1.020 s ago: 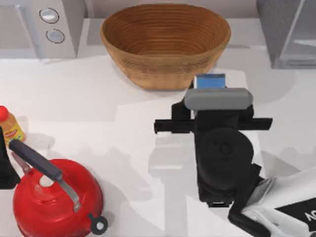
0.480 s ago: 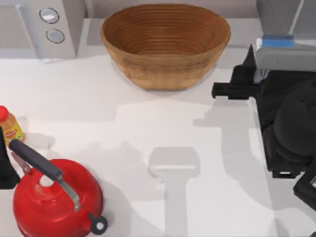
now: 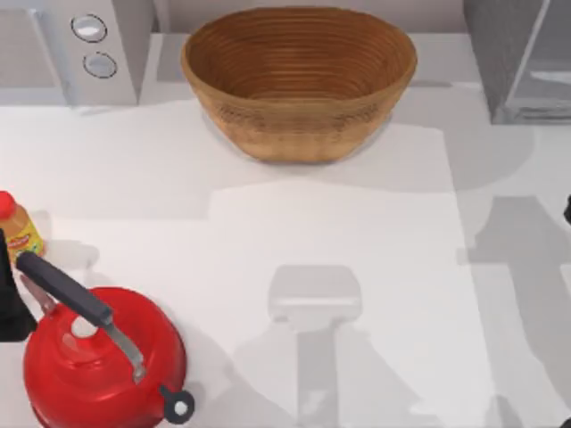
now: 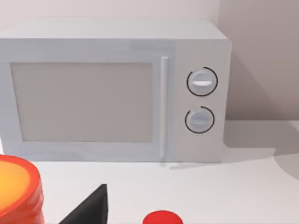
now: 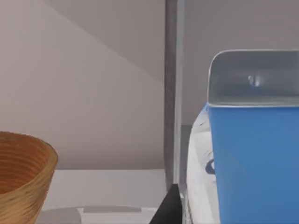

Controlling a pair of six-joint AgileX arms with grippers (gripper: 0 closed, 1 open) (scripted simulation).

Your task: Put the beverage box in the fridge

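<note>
White counter (image 3: 294, 232) fills the top view, with a plain wall behind it.

1. Layout, read as a clock face on the top view. A woven brown wicker basket (image 3: 299, 80) stands at 12 o'clock. A pale box-shaped microwave with two round dials (image 3: 76, 49) is at 10 o'clock. The large grey speckled fridge with a paler door panel (image 3: 517, 58) is at 2 o'clock. A red round kettle with a dark grey handle (image 3: 98, 361) sits at 8 o'clock. A yellow-labelled, orange-capped bottle (image 3: 18, 232) stands at 9 o'clock, near the kettle but apart from it.

2. Left tool (image 3: 7, 299). It is parked at the counter's 9 o'clock edge, just beside the bottle. I cannot tell its state. Its wrist camera faces the microwave front.

3. Right tool (image 5: 170, 210). It is closed on the small blue-topped, white-bottomed beverage box (image 5: 252, 163), which is upright and very close to the wrist camera. One dark fingertip (image 5: 168, 205) shows against the carton's white lower half.

4. Task item position. In the right wrist view the beverage box sits just beside the fridge's light vertical frame edge, with the basket well apart on the other side of that edge.
</note>
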